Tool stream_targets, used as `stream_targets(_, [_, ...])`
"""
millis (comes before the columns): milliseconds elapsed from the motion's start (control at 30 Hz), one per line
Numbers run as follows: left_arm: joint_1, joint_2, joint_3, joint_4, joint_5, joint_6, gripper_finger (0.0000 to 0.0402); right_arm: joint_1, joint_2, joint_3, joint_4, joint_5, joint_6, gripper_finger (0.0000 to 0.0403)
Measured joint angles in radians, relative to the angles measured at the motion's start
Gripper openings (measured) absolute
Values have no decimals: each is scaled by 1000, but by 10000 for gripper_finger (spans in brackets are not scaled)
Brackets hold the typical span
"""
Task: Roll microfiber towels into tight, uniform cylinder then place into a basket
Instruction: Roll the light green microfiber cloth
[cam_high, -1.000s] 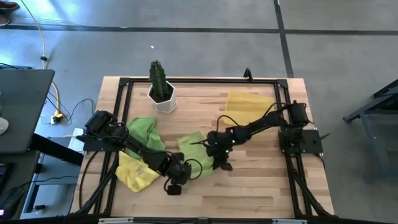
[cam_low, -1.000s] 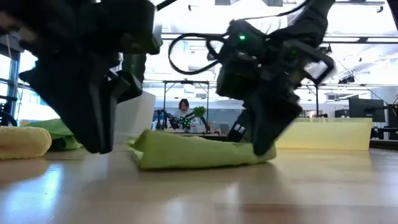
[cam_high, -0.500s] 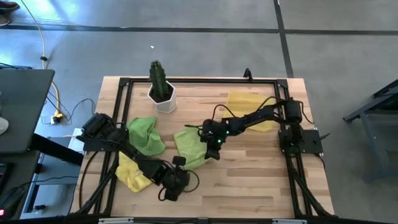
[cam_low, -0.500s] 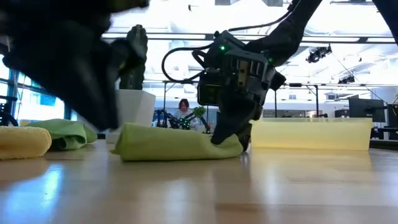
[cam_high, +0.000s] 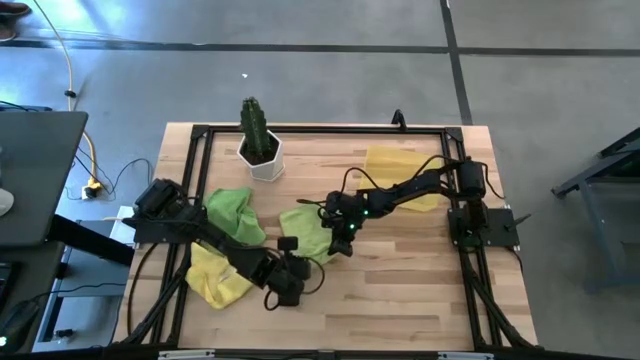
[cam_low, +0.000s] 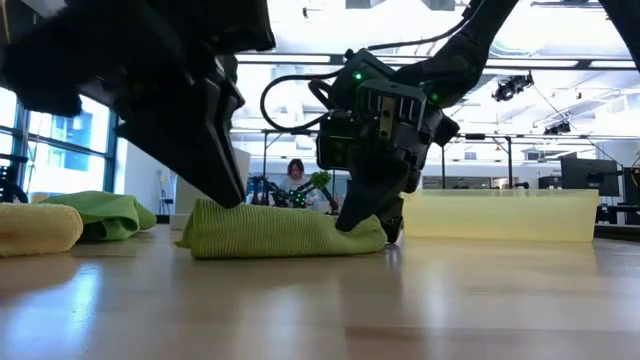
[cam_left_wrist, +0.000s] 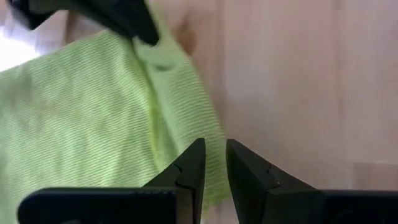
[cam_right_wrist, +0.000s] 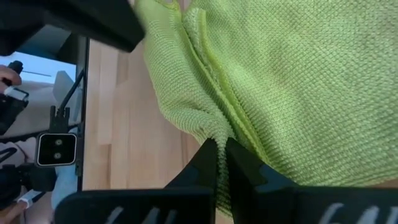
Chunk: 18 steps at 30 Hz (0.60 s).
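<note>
A lime green towel (cam_high: 305, 232) lies folded thick in the middle of the table (cam_low: 280, 232). My right gripper (cam_high: 345, 240) is shut at its right end (cam_low: 368, 225). My left gripper (cam_high: 292, 262) stands at the towel's near left end (cam_low: 232, 198), its fingers a narrow gap apart (cam_left_wrist: 214, 152) over the cloth's edge. A second green towel (cam_high: 232, 212) and a yellow towel (cam_high: 215, 278) lie bunched at the left. The yellow basket (cam_high: 400, 165) stands at the far right. My left gripper slants down from the table's left and meets the top of the towel's left end (cam_low: 238, 208) with its fingertips; nothing shows between the fingers. My right gripper pinches a gathered fold at the towel's edge (cam_right_wrist: 214, 127) between its fingertips, slanting down from the table's right. The cloth creases toward the fingertips, and the towel lies on the table.
A white pot with a cactus (cam_high: 262, 150) stands at the far left. The black frame rail (cam_high: 320, 128) runs around the tabletop. Bare wood (cam_high: 400, 290) lies at the near right.
My right gripper has gone toward the table's left and far edge with the towel's end, then kept still. The towel has slid leftward and bunched thicker. My left gripper has turned, swung up beside the towel and come to its left end.
</note>
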Motion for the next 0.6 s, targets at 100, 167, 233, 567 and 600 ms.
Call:
stream_targets(100, [19, 0, 0, -36, 12, -8, 56, 0, 0, 0, 0, 7, -2, 0])
stream_targets(167, [32, 0, 0, -61, 20, -25, 56, 0, 0, 0, 0, 9, -3, 0])
stream_targets(233, [41, 0, 0, -80, 28, -41, 56, 0, 0, 0, 1, 8, -4, 0])
stream_targets(567, [53, 1, -1, -84, 54, -73, 56, 1, -19, -3, -5, 6, -68, 25])
stream_targets(600, [54, 7, -1, -82, 54, -80, 56, 1, -26, -4, -9, 9, -71, 32])
